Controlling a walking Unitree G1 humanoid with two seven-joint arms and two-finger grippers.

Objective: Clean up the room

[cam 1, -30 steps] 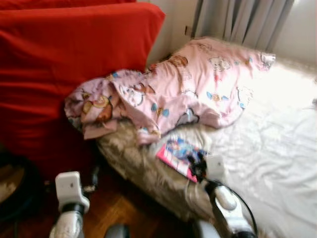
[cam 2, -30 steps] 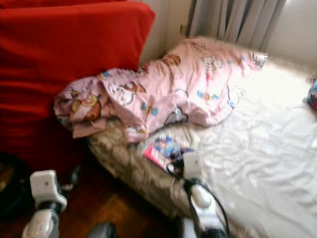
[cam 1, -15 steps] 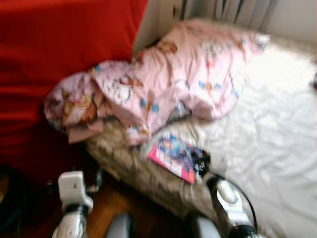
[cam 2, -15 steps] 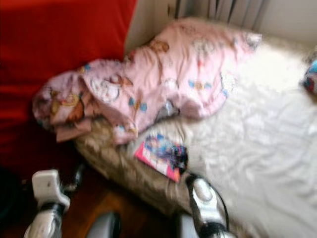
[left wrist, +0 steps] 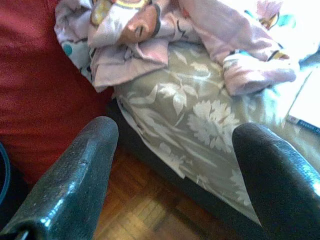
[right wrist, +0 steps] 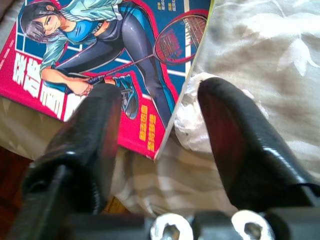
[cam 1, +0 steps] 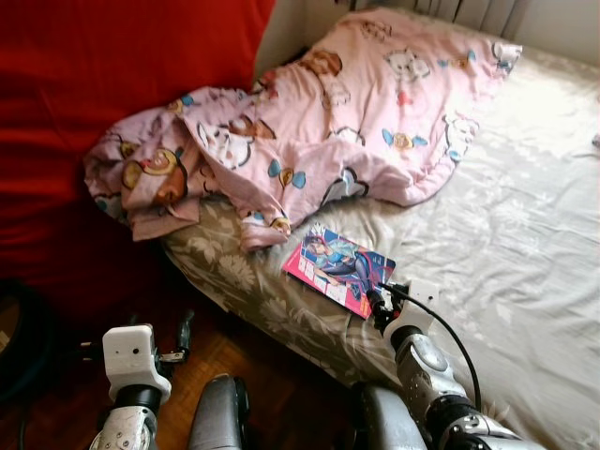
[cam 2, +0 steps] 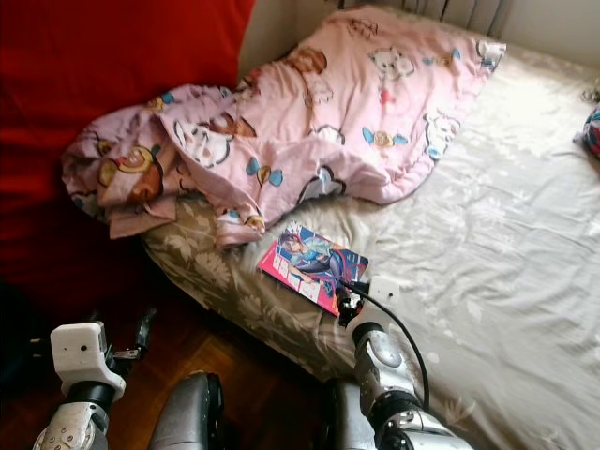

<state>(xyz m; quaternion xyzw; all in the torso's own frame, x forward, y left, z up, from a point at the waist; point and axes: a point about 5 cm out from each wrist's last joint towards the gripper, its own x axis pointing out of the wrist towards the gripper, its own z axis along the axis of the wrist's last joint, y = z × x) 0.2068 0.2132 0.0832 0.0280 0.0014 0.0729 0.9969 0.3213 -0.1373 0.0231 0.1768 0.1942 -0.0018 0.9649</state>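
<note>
Since the right gripper [right wrist: 160, 145] has only come down to the book's near corner, nothing is gripped yet: left of the book [cam 1: 337, 269] the left gripper [left wrist: 175, 165] hangs wide open over the floor, while the right's fingers straddle the corner, open.

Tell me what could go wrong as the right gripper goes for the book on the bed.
The book lies flat near the edge of the bed. The right gripper is open, one finger over the cover and one on the sheet, so closing may pinch the soft sheet or bend the corner. A push could slide the book off onto the wood floor. The pink blanket lies close behind and could snag if the book is shoved forward.
</note>
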